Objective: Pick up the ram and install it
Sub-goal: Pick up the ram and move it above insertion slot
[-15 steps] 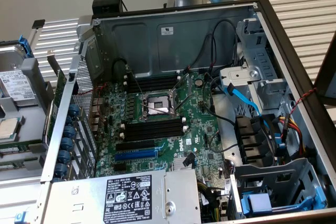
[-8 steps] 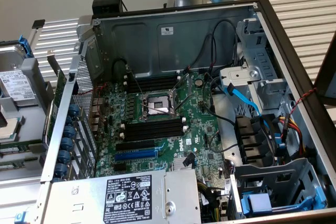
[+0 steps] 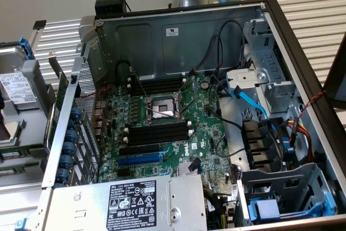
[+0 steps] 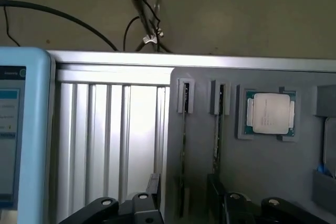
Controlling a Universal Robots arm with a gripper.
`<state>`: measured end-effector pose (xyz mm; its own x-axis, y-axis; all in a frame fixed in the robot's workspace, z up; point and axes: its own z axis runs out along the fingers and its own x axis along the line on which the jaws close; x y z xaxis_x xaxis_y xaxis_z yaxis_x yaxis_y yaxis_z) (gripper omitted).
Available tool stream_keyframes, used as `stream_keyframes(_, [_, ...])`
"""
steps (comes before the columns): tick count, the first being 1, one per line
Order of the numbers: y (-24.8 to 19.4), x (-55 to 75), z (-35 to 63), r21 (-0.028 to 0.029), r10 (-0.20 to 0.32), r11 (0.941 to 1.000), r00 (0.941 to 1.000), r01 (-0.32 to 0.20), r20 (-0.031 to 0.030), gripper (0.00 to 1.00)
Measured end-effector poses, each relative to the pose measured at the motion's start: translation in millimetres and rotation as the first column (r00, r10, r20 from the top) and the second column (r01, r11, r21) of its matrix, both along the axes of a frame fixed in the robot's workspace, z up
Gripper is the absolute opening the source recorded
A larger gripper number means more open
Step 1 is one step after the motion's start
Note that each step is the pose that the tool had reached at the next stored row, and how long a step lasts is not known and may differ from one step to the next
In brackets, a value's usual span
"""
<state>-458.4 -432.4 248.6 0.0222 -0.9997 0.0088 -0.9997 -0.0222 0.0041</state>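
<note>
Gripper (image 4: 183, 184) above the ram (image 4: 184, 135) — fingers spread
The ram stands on edge in a grey tray (image 4: 273, 171); exterior view — black memory slots (image 3: 158, 133) at the CPU socket's (image 3: 162, 106) 6 o'clock.

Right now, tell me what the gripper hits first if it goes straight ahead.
Likely the ram stick standing on edge in the gray tray. It lines up between the open fingers of the gripper, which would straddle it. Depth is unclear.
</note>
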Motion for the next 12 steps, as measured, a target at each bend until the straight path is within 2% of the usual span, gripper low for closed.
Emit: stream_keyframes(12, [-1.7,4.8,-21.9,0.0003,-0.004,1.0000,1.0000,0.004,0.0001,0.48])
